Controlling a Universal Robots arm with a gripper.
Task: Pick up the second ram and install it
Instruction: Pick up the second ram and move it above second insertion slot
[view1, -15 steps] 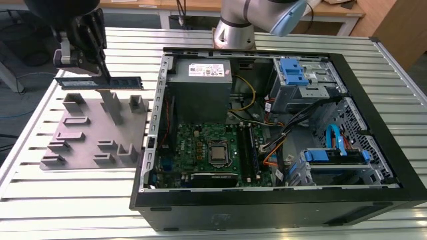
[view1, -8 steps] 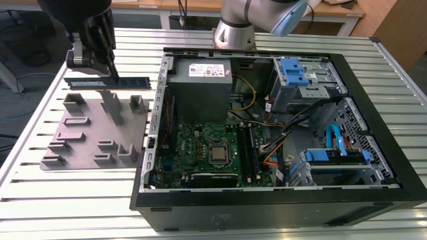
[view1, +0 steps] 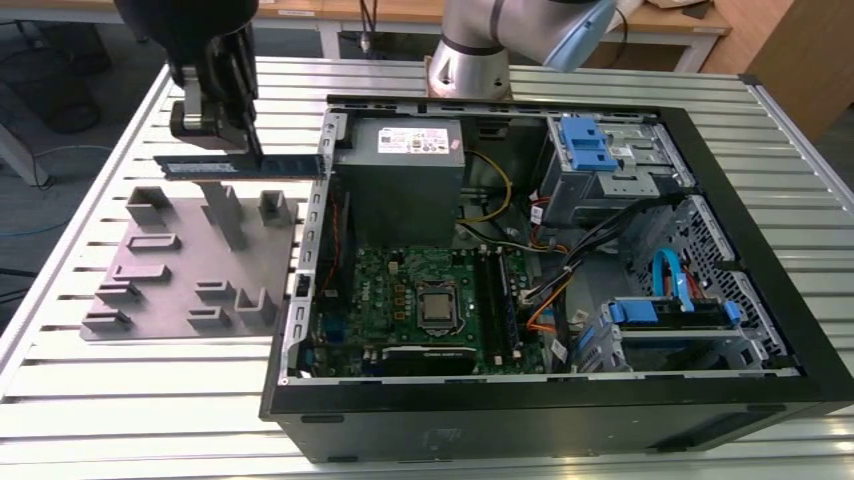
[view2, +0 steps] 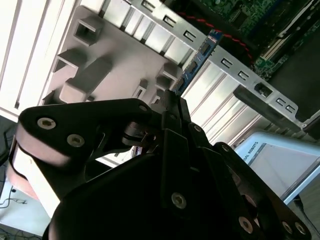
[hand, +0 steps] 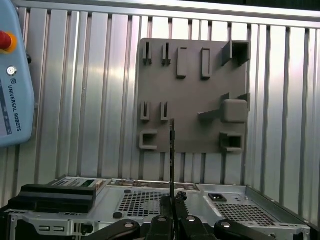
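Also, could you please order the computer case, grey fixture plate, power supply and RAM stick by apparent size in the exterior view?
1. Computer case
2. Grey fixture plate
3. Power supply
4. RAM stick

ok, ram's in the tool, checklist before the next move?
1. Grip: tool shut on the second ram near mid-length. ok
2. Stick straight in the tool: it reads as one thin straight line, edge-on, in the first wrist view. ok
3. Clear of the grey fixture: held above its posts in the exterior view. ok
4. Stick's end against the computer case wall: close, gap unclear. cannot tell
5. Free slot on the motherboard, latches open: cannot tell
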